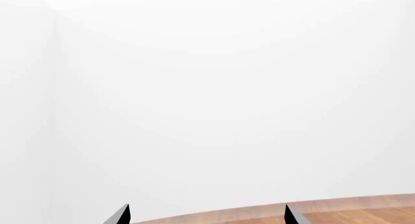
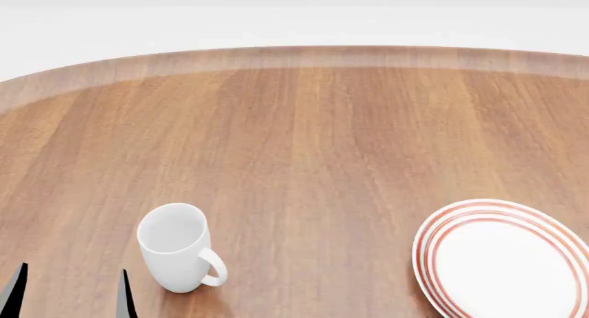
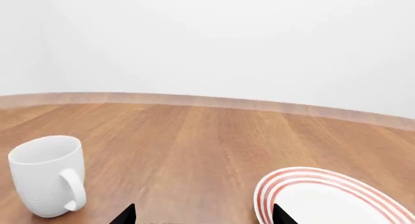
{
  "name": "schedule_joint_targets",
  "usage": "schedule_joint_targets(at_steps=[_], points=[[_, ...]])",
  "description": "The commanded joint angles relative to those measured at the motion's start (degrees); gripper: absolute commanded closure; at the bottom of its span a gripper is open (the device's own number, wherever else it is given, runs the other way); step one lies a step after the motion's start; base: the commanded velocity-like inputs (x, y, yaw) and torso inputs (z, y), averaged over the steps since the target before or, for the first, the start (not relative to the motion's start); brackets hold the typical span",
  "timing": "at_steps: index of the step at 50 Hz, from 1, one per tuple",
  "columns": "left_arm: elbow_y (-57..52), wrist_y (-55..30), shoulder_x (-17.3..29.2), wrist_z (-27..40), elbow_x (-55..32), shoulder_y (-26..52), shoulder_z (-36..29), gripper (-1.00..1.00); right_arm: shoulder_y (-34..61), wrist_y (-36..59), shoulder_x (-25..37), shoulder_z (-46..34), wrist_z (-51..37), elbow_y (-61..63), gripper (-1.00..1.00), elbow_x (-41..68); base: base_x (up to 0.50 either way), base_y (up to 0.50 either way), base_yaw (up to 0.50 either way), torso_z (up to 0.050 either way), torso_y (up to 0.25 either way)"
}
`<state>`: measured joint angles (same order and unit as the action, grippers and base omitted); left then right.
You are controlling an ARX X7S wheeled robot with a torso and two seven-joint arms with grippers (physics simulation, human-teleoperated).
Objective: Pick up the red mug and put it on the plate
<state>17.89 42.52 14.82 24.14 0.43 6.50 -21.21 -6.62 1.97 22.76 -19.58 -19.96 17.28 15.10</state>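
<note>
The red mug is out of view in all three views. The plate point(image 2: 501, 259), white with red rings round its rim, lies empty at the near right of the wooden table point(image 2: 322, 138). The right wrist view shows the plate point(image 3: 324, 199) just beside one fingertip of my right gripper point(image 3: 203, 216), which is open with only bare wood between its tips. My left gripper point(image 2: 72, 299) shows as two dark fingertips at the near left, open and empty. In its own wrist view the left gripper point(image 1: 206, 215) points past the table edge point(image 1: 363, 212) at a white wall.
A plain white mug point(image 2: 175, 245) stands upright just right of the left fingertips, handle towards the near right. The right wrist view shows this white mug point(image 3: 46, 173) off to one side. The round table's far edge point(image 2: 304, 52) curves in front of a white wall.
</note>
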Motion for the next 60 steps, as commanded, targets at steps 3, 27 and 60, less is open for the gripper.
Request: schedule_joint_targets(at_steps=[3,27,60], points=[[0.1,0.2,0.1,0.2,-0.1,0.1,-0.3,-1.0,-9.3,1.3,5.9,1.1,-2.0,13.3,-1.0,-0.5,0.0,0.0,0.0,0.0,0.0],[0.2,0.3,0.4,0.4,-0.3,0.2,-0.8,-1.0,-26.0,-13.9,11.5,1.4,-2.0,14.4,-1.0,-7.3,0.0,0.0,0.0,0.0,0.0],[0.3,0.6,0.7,1.2,0.0,0.4,-1.2,-1.0,-29.4,-27.3,10.2,-0.7,-0.9,0.8,-1.0,-8.7,0.0,0.0,0.0,0.0,0.0]])
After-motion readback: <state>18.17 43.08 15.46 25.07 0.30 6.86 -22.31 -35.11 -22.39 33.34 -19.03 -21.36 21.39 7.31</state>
